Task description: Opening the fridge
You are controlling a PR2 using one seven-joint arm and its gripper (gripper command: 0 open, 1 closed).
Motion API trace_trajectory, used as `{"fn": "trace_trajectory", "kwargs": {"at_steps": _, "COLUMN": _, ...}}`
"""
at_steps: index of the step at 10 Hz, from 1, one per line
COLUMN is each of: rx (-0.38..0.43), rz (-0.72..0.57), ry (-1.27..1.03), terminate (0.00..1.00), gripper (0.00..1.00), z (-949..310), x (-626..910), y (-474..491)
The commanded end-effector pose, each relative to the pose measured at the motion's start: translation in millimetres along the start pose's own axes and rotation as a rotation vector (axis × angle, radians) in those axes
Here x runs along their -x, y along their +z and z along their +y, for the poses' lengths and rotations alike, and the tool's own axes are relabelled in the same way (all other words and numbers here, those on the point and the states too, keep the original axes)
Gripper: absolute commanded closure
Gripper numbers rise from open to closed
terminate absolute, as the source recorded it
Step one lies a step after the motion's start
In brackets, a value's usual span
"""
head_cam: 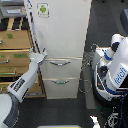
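Observation:
The fridge [62, 35] is tall and white and stands in the middle of the exterior view. Its large upper door carries a small green-and-white sticker [43, 9]. Two lower drawers have curved silver handles [60, 62]. The upper door looks closed, with a thin vertical edge along its left side. My arm reaches up from the bottom left. My gripper [39, 55] is at the lower left corner of the upper door, at its edge. The frame is too coarse to tell whether the fingers are closed on the door edge.
A tan wooden drawer cabinet [15, 55] stands directly to the fridge's left, close behind my arm. A white-and-blue rounded robot [115, 70] with cables stands at the exterior view's right. Dark floor [90, 107] lies in front.

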Motion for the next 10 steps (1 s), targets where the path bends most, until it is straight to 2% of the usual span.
{"fn": "trace_trajectory", "kwargs": {"at_steps": 1, "rx": 0.036, "rz": -0.091, "ry": 0.051, "terminate": 0.0, "gripper": 0.0, "z": 34, "x": -43, "y": 39}}
{"fn": "trace_trajectory", "kwargs": {"at_steps": 3, "rx": 0.124, "rz": -0.073, "ry": 0.023, "terminate": 0.0, "gripper": 0.0, "z": 27, "x": -58, "y": 40}}
{"fn": "trace_trajectory", "kwargs": {"at_steps": 4, "rx": 0.137, "rz": -0.08, "ry": -0.004, "terminate": 0.0, "gripper": 1.0, "z": 18, "x": -59, "y": 40}}
{"fn": "trace_trajectory", "kwargs": {"at_steps": 6, "rx": 0.164, "rz": -0.117, "ry": -0.043, "terminate": 0.0, "gripper": 1.0, "z": 9, "x": -56, "y": 50}}
{"fn": "trace_trajectory", "kwargs": {"at_steps": 10, "rx": 0.149, "rz": -0.111, "ry": -0.034, "terminate": 0.0, "gripper": 1.0, "z": 24, "x": -49, "y": 39}}
